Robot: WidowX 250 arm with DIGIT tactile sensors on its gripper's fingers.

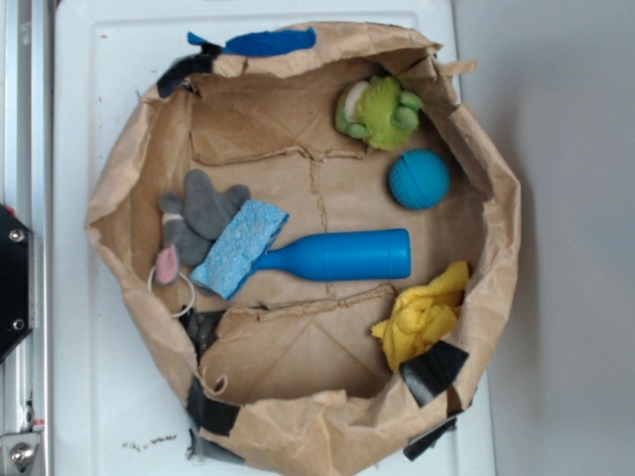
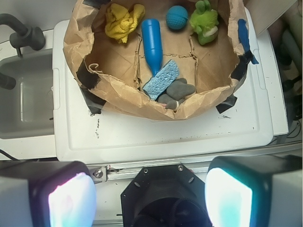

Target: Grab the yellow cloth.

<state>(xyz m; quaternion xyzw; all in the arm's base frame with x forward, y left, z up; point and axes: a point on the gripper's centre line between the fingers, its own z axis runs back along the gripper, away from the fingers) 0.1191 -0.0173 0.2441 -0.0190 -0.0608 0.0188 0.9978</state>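
my gripper (image 2: pixel 150 198) is hanging at the bottom of the wrist frame, jaws spread wide and holding nothing. the yellow cloth (image 2: pixel 124 21) is lying crumpled at the upper left, inside the paper bag (image 2: pixel 113 97), beside the blue bottle (image 2: pixel 152 43).

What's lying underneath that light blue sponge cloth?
The sponge cloth overlaps a grey plush toy and the blue bottle's neck. Whatever else lies beneath it is covered.

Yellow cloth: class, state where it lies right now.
In the exterior view the yellow cloth lies crumpled at the lower right inside the brown paper bag, against its wall, just below the base of the blue bottle.
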